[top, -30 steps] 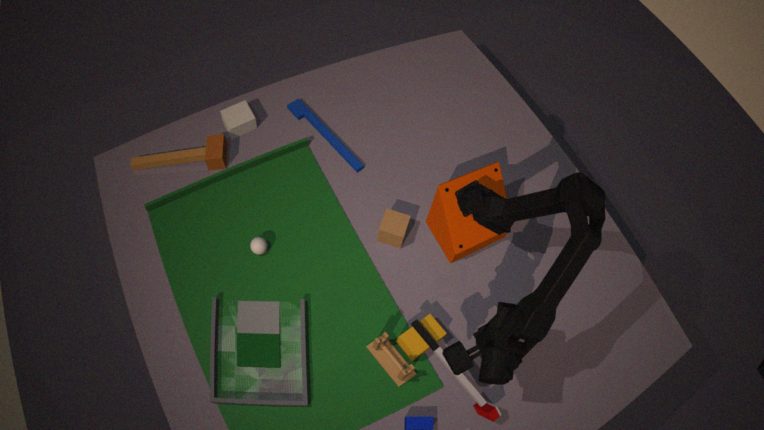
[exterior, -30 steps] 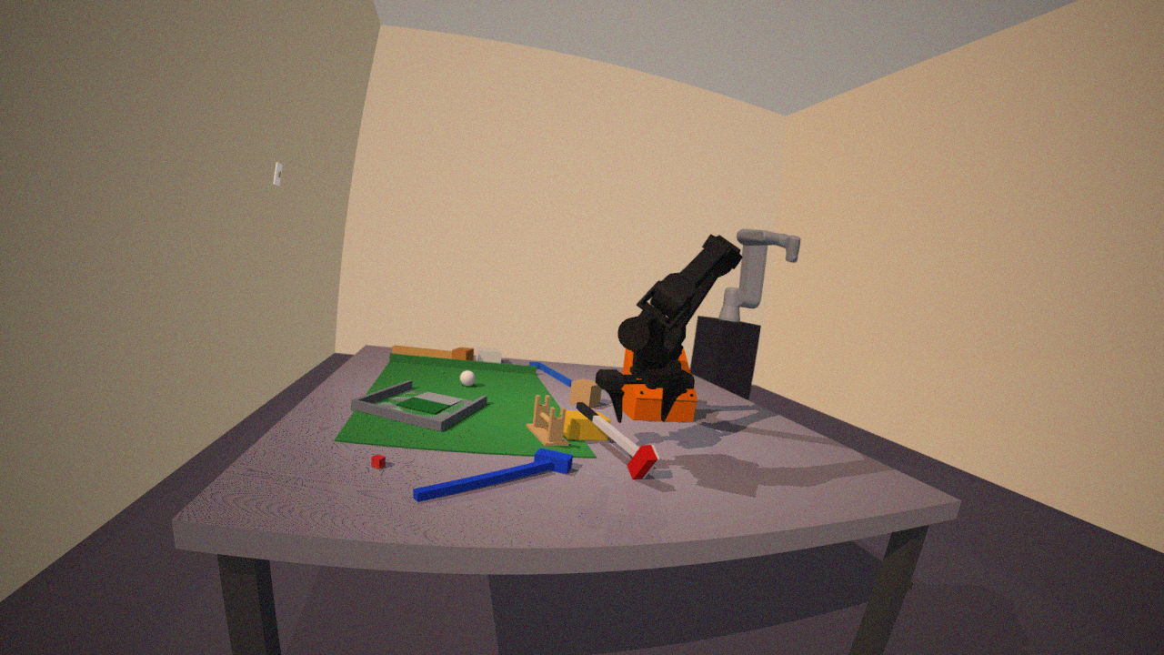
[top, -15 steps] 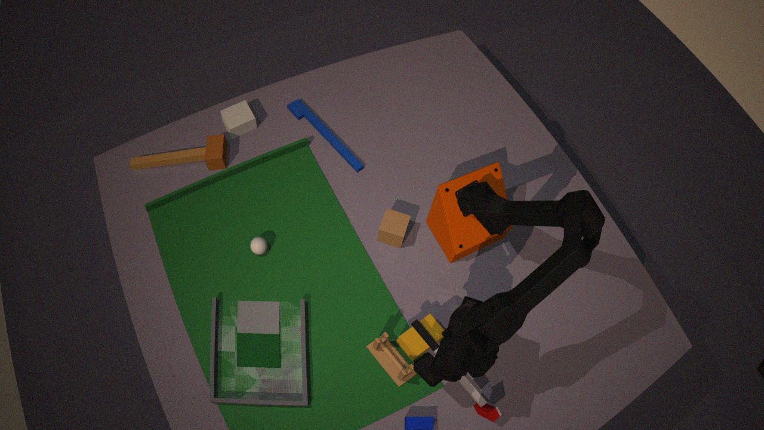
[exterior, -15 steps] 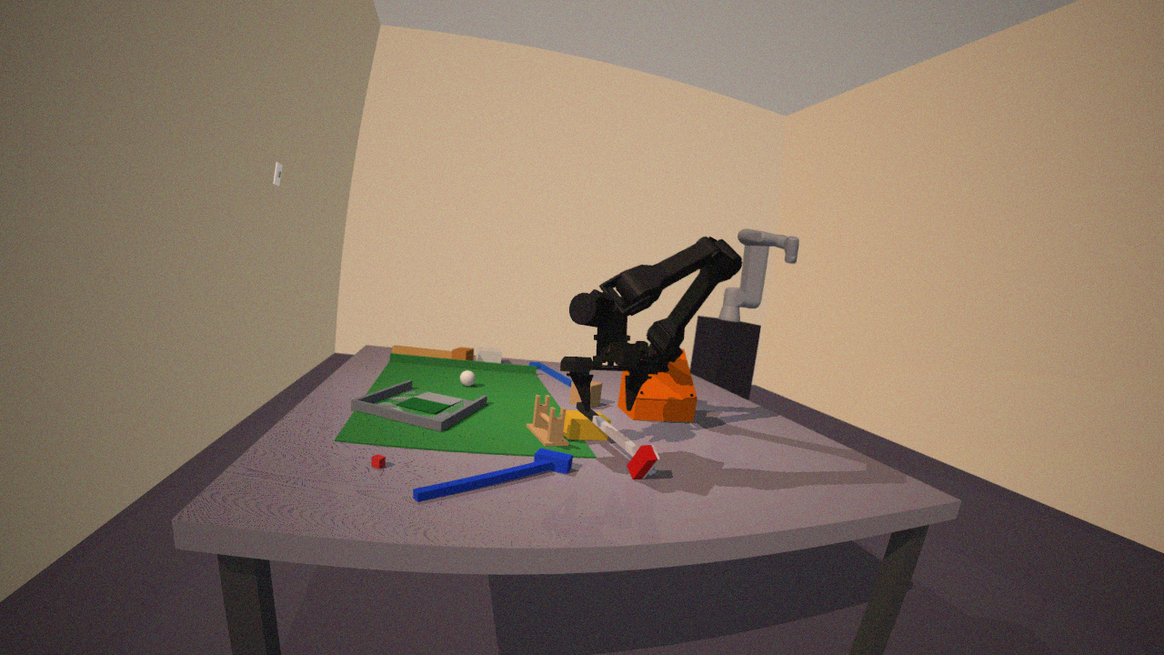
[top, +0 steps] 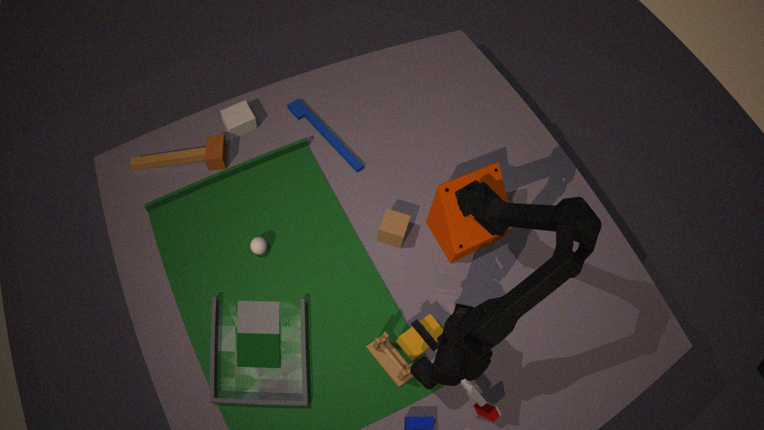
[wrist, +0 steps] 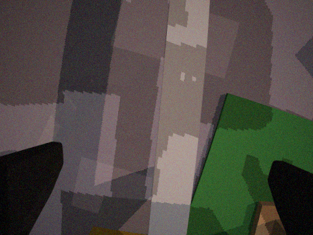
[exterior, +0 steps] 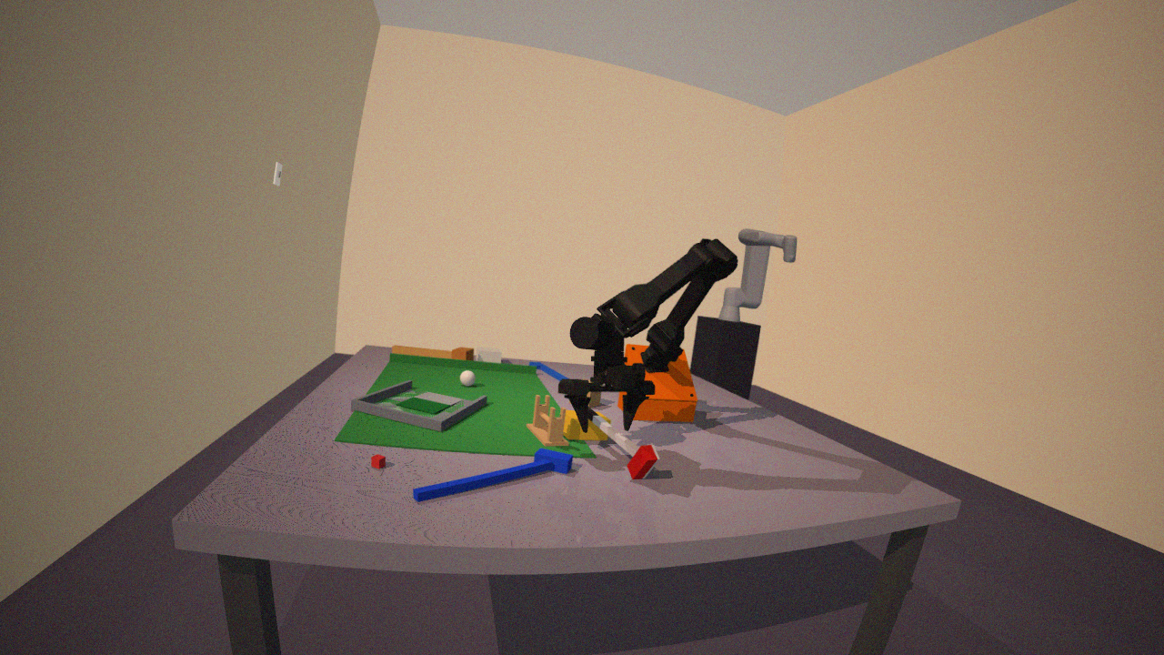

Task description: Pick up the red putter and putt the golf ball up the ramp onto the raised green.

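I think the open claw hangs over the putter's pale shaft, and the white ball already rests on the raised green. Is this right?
Not quite. The claw is open over the putter's shaft, but the ball lies on the flat green mat, apart from the raised green. The top view shows it.
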Tool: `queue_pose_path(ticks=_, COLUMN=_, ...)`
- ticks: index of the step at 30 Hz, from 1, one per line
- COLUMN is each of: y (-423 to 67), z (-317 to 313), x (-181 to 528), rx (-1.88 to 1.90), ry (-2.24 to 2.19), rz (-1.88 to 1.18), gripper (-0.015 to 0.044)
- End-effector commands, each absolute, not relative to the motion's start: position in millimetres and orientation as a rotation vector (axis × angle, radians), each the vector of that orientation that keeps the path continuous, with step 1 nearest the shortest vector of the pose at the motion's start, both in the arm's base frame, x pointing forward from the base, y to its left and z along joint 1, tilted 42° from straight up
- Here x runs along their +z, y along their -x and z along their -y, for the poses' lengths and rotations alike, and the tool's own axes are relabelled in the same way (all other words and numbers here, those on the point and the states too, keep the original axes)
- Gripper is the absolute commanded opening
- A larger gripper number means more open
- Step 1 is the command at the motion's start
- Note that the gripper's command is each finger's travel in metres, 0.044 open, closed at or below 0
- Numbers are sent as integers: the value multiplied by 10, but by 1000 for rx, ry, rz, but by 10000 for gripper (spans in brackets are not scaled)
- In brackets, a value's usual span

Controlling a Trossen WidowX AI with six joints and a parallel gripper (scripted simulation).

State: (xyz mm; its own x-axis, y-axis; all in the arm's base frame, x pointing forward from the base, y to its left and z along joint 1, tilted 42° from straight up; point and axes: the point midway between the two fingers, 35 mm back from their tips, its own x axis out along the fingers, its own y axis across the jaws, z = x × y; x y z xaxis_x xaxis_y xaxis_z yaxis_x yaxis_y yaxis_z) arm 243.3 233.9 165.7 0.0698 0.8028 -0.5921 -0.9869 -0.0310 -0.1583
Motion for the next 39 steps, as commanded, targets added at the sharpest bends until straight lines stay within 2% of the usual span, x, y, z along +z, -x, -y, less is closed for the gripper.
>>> queue_pose_path(ticks=1, y=-2448, z=-2355, x=1636, rx=1480, ry=625, rz=-373, gripper=440)
queue_pose_path(ticks=18, y=-2469, z=-2507, x=1471, rx=1480, ry=624, rz=-372, gripper=440)
queue_pose_path(ticks=33, y=-2464, z=-2494, x=1498, rx=1485, ry=626, rz=-367, gripper=46)
queue_pose_path(ticks=39, y=-2464, z=-2494, x=1498, rx=1485, ry=626, rz=-367, gripper=6)
